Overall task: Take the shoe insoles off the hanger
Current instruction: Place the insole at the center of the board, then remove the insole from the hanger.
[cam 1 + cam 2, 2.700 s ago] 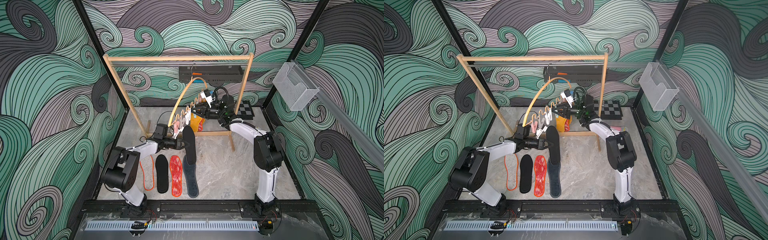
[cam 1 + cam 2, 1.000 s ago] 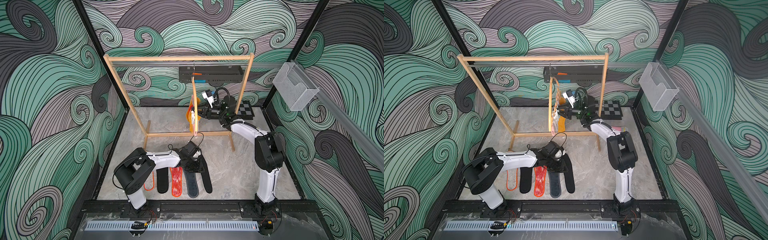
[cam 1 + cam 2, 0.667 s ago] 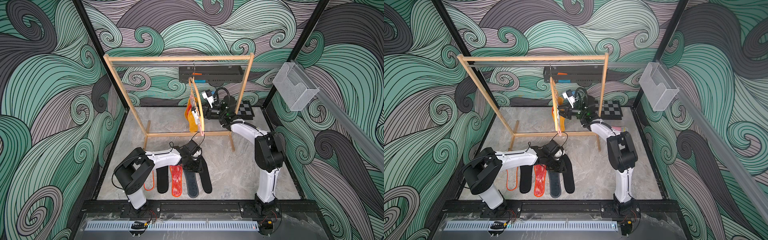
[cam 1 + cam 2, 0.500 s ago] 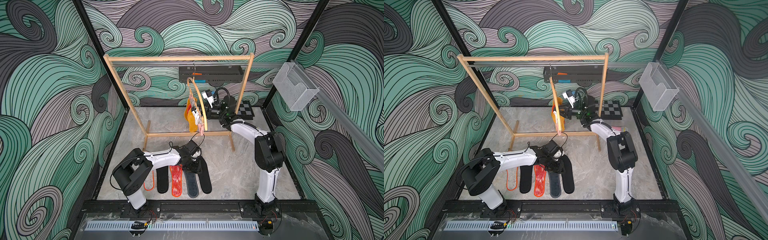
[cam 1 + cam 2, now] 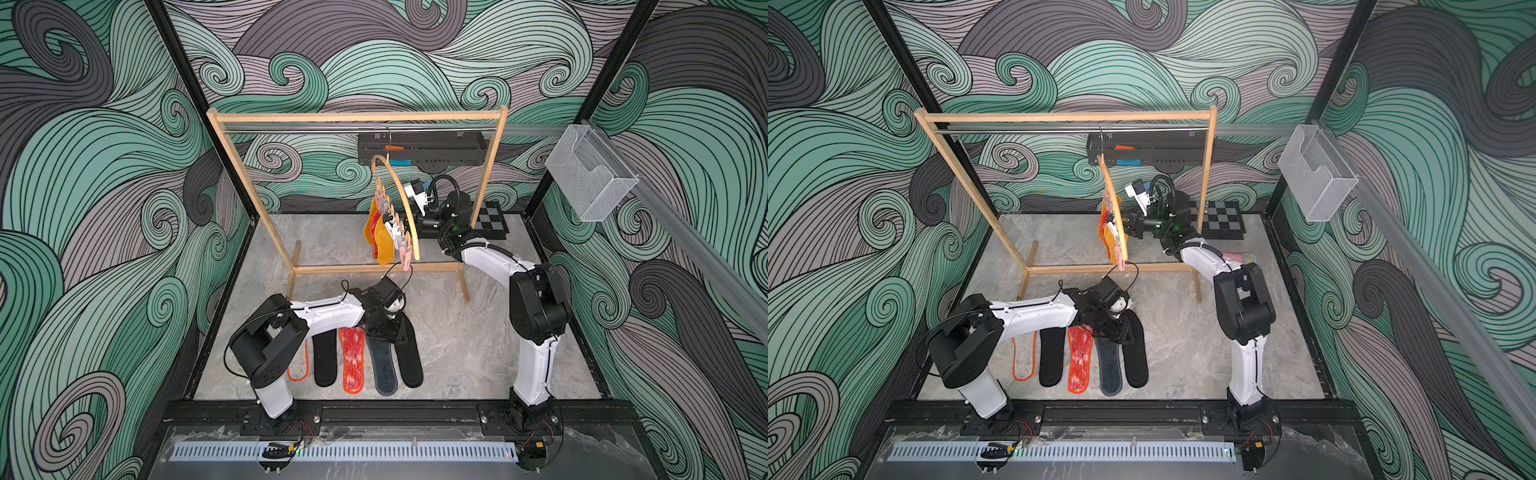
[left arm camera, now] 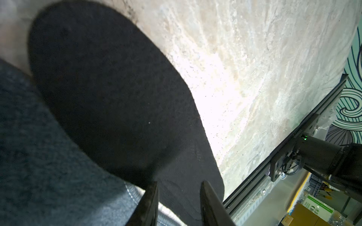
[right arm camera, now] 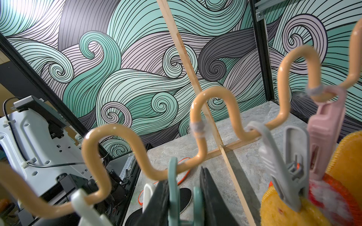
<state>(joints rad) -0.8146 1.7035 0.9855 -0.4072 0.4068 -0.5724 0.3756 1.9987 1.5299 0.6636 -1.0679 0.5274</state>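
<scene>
We had the left gripper [image 6: 179, 185] spread over the black insole [image 6: 117, 97], flat on the floor [image 5: 457, 345] lower centre. The right gripper [image 7: 184, 176] pinched a teal peg [image 7: 173, 185]. The hanger [image 5: 401, 195] hung upper centre with three insoles [image 5: 384, 249] pegged. Our worry was that tugging that peg would swing it off the rail [image 5: 311, 129].

The black insole [image 5: 409, 361], released by the left pincer [image 5: 392, 334], now lies flat.

Both top views are evenly lit and sharp, while glare whitens the marble floor [image 6: 225, 94] in the left wrist view and the hanger [image 7: 215, 90] blurs near the right wrist lens.
</scene>
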